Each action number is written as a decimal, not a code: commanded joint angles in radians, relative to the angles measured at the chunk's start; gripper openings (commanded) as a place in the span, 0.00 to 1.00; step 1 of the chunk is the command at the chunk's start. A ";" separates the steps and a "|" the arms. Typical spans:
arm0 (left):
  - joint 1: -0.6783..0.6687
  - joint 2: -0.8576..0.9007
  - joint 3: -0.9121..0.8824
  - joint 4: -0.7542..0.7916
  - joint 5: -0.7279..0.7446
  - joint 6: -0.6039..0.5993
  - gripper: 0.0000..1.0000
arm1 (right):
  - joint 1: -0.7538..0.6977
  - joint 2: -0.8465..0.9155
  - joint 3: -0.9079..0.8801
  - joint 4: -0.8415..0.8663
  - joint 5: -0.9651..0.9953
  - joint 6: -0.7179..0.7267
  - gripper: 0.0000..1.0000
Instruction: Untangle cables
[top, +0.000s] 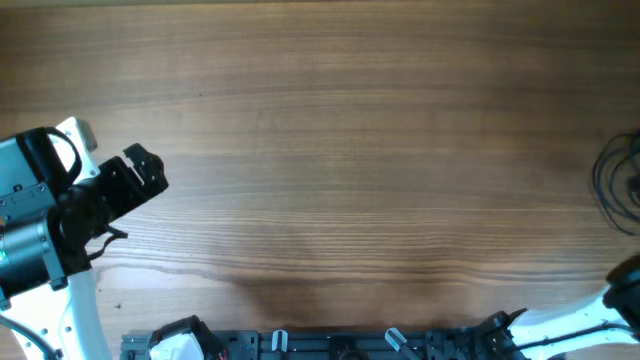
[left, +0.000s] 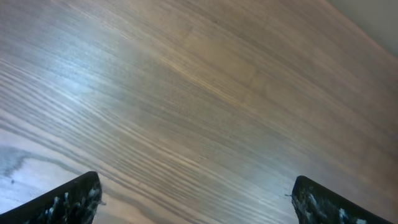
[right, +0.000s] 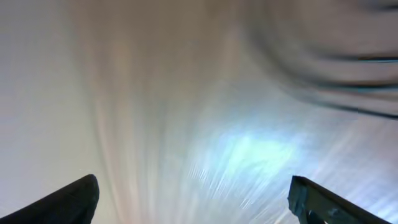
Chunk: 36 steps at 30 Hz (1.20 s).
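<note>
The cables (top: 617, 184) are thin black cords in loose loops at the far right edge of the wooden table (top: 340, 130), partly cut off by the frame. In the right wrist view they show only as blurred dark streaks (right: 348, 68) at the upper right. My right gripper (right: 193, 186) is open and empty, and the cords lie ahead of it and to its right. My left gripper (top: 148, 170) is at the far left of the table, far from the cables. It is open and empty over bare wood (left: 196, 186).
The right arm (top: 625, 290) shows only at the bottom right corner of the overhead view. A black rail with mounts (top: 330, 345) runs along the table's front edge. The right wrist view is heavily blurred.
</note>
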 joint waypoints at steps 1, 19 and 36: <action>0.005 0.001 0.010 -0.027 0.024 0.017 1.00 | 0.148 0.014 -0.001 -0.023 0.000 -0.232 0.96; 0.005 0.005 0.010 -0.031 0.024 0.016 1.00 | 0.312 0.014 -0.424 0.407 0.780 0.290 0.04; 0.005 0.005 0.010 -0.032 0.024 0.016 0.99 | 0.000 0.327 -0.482 0.734 0.696 0.416 0.04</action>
